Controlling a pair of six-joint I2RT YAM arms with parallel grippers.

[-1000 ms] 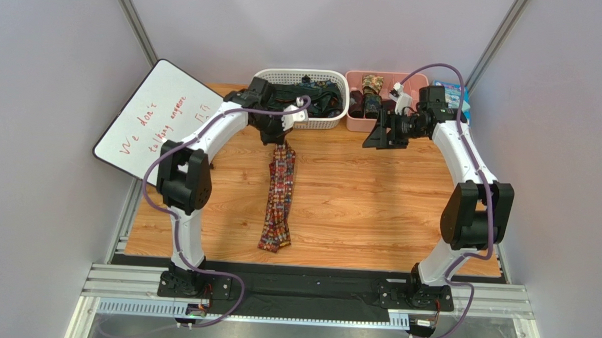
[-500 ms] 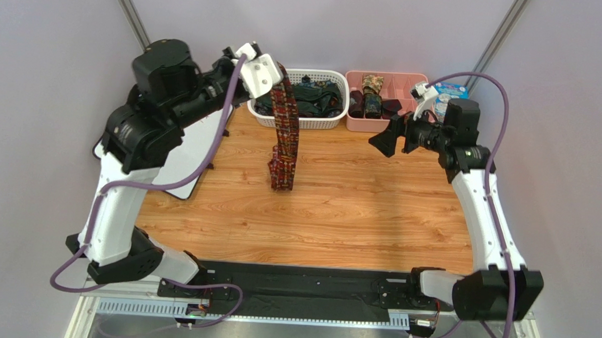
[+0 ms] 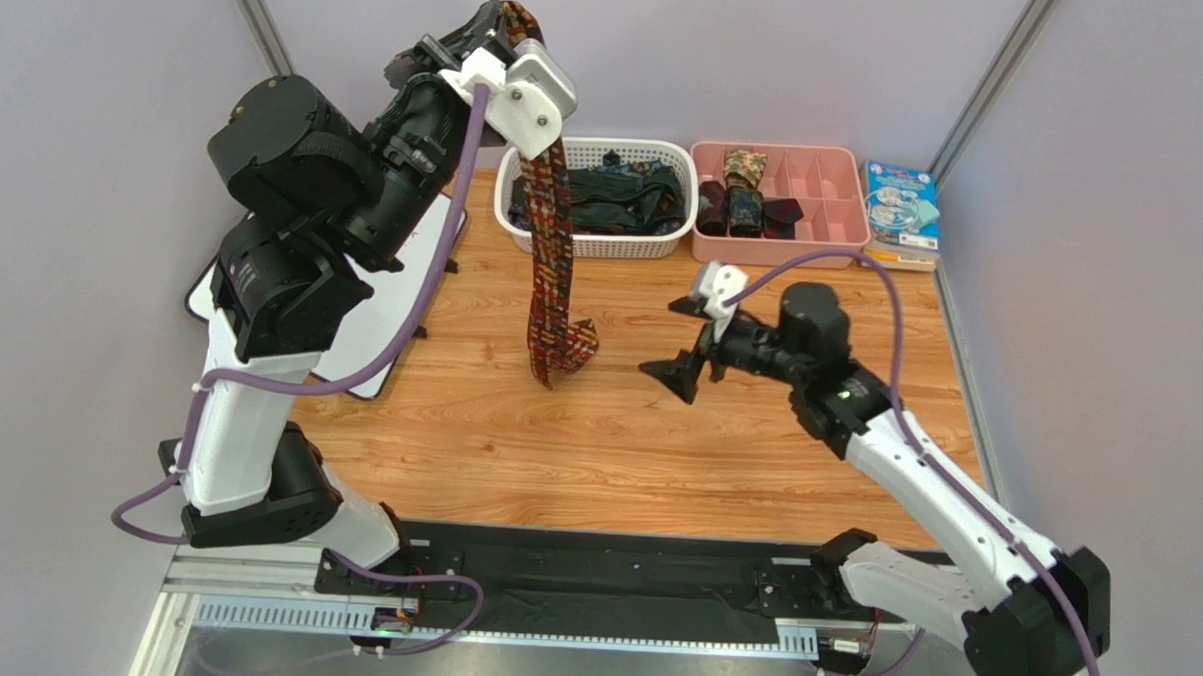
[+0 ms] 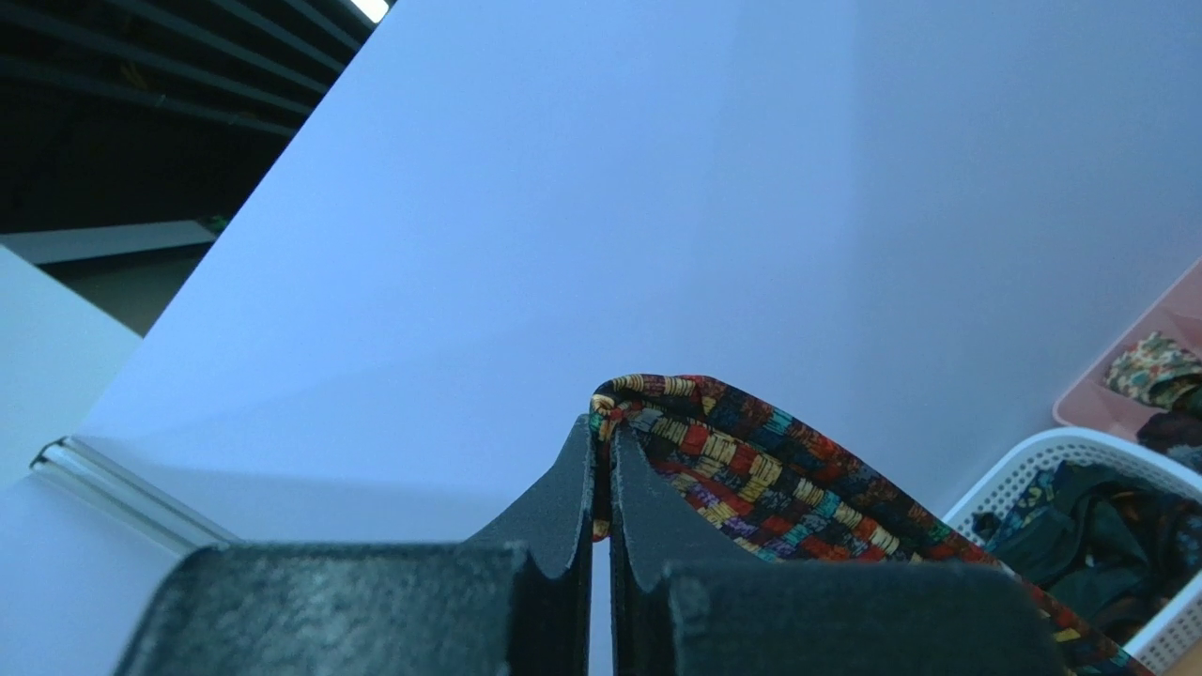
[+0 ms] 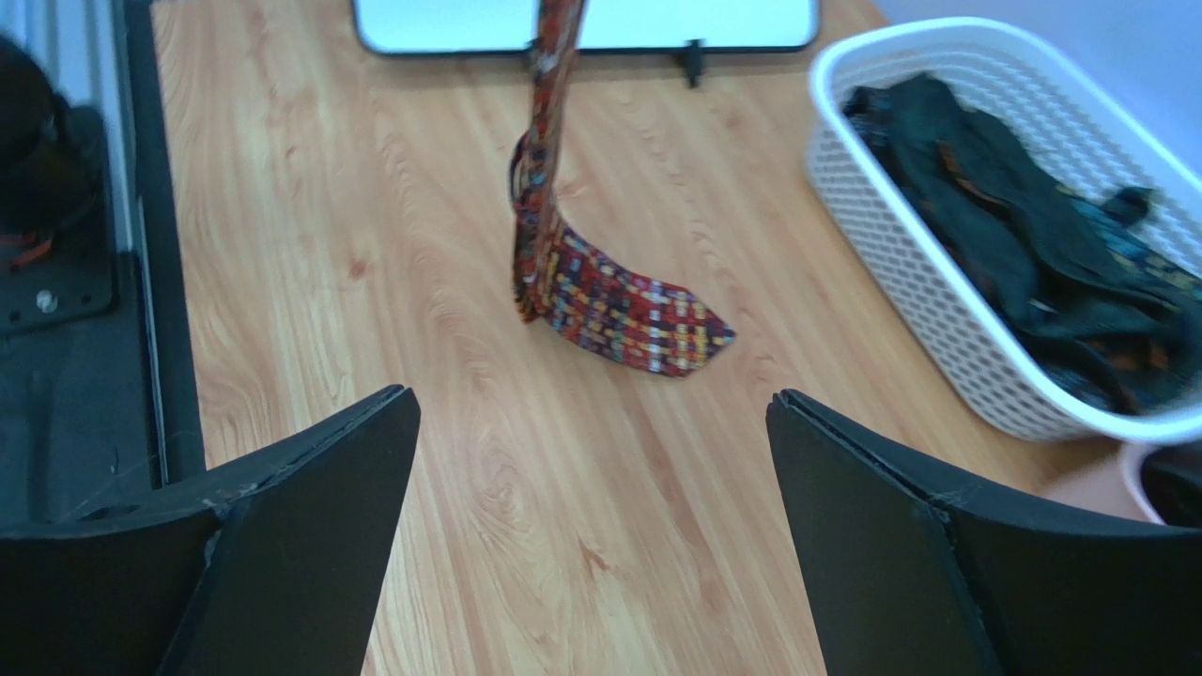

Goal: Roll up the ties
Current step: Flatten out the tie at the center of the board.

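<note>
Reaching high, left claw (image 4: 603,465) pinches the patterned tie (image 3: 550,261); right claw (image 5: 591,400), held low, gapes.

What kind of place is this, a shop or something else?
Probably a robotics lab cell, not a shop: two arms bolted to a metal rail, a wooden table boxed in by plain grey panels, ties staged in a white basket.

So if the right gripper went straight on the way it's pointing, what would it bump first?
Probably the colourful tie, whose bottom end lies on the table just ahead of the open right gripper. Depth is hard to judge.
</note>
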